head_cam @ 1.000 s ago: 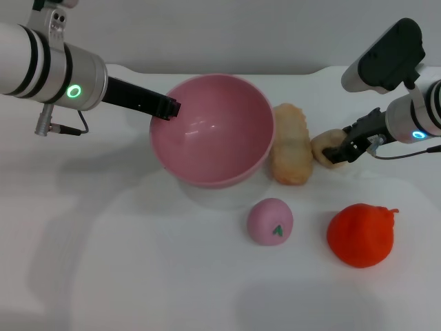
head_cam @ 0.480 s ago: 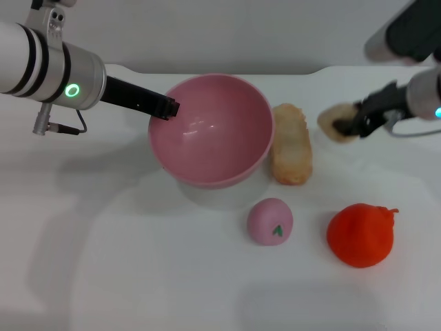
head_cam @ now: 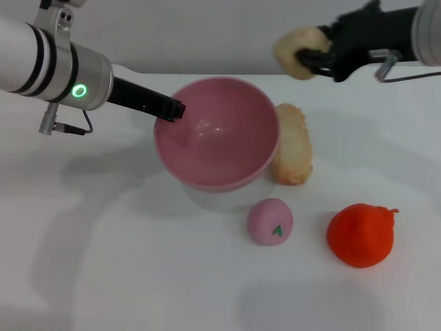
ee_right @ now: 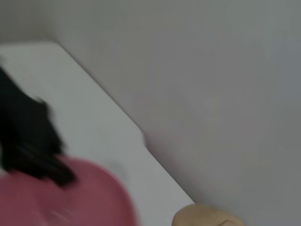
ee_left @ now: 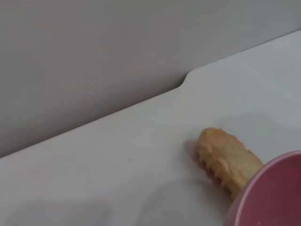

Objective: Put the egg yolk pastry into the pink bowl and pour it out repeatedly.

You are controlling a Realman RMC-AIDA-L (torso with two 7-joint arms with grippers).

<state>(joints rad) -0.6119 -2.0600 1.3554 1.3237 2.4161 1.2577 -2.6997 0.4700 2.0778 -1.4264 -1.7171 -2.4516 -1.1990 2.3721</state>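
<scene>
Since a second ago the right gripper (head_cam: 313, 58) has risen from the table beside the long tan bread (head_cam: 292, 143) and swung inward; it now hangs in the air above and behind the far right rim of the pink bowl (head_cam: 217, 134), its fingers pinched around the egg yolk pastry (head_cam: 298, 50). The pastry, which lay on the table at the right of the bread a second ago, is carried clear of the surface, not yet over the bowl's opening. The left gripper (head_cam: 170, 109) stays clamped on the bowl's left rim, and the bowl has shifted very slightly to the right, its right wall held up above the bread's edge. The bowl holds nothing; its pink inside is bare. On the white table (head_cam: 138, 276) in front of the bowl, the small pink ball (head_cam: 270, 221) with a green mark and the orange-red fruit (head_cam: 360, 234) lie where they were.
</scene>
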